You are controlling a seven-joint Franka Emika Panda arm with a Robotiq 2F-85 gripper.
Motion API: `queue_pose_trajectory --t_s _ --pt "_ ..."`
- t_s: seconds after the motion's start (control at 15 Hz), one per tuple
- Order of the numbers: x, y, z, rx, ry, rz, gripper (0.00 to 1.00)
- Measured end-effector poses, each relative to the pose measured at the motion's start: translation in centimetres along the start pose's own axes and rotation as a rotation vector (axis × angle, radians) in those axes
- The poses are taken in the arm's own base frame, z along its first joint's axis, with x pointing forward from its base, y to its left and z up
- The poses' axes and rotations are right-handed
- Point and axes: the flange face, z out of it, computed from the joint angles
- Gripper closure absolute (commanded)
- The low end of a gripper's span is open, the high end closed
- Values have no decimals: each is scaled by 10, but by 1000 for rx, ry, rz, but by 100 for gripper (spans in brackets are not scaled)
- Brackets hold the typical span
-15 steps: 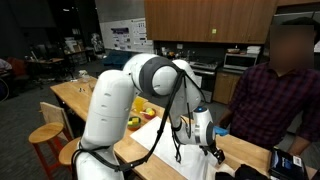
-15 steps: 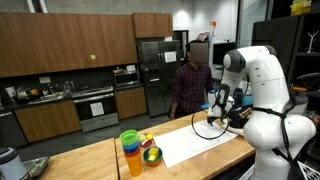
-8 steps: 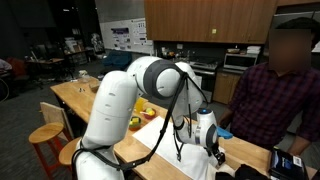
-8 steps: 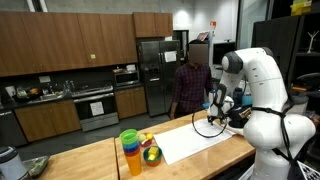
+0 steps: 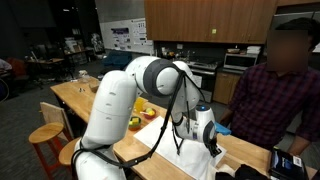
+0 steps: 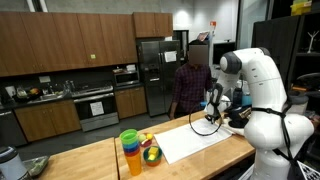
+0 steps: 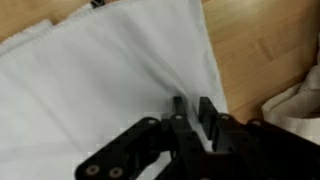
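Observation: the white cloth [image 7: 100, 80] lies spread flat on the wooden worktop [image 7: 260, 40]. One side edge runs down the right of the wrist view, and bare wood shows beyond it. In an exterior view the same cloth [image 6: 190, 147] sits at the robot's end of the worktop, close to the stacked cups [image 6: 130, 150] and the fruit bowl [image 6: 151, 156] beside them.

Placement: you have the gripper [image 7: 191, 108] set down onto the cloth just inside that side edge, pointing down at a slight tilt. In my judgement this is the sensible spot. Fabric near an edge bunches readily between the fingertips, whereas the middle of a flat sheet offers nothing to catch.

Jaws: they stand narrow, with only a slim gap between them. A raised crease in the cloth runs up to that gap, so they read as pinched on a fold of the white cloth rather than standing clear of it. The contact is small and partly hidden by the fingers themselves.

Nearby: a crumpled pale fabric [image 7: 295, 105] lies on the wood beside the gripper, apart from the cloth. A person [image 6: 190, 85] stands across the worktop.
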Motion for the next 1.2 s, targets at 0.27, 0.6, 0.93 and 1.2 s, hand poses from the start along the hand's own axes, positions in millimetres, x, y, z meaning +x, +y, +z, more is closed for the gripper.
queue_pose_trajectory --t_s 0.27,0.6,0.93,1.2 --pt "-5 4 -4 -15 -10 45 100" --pt "-18 14 -32 -54 -52 84 100" --pt "-31 51 -103 -141 -118 85 100" --pt "-11 134 -173 -247 -168 -39 100"
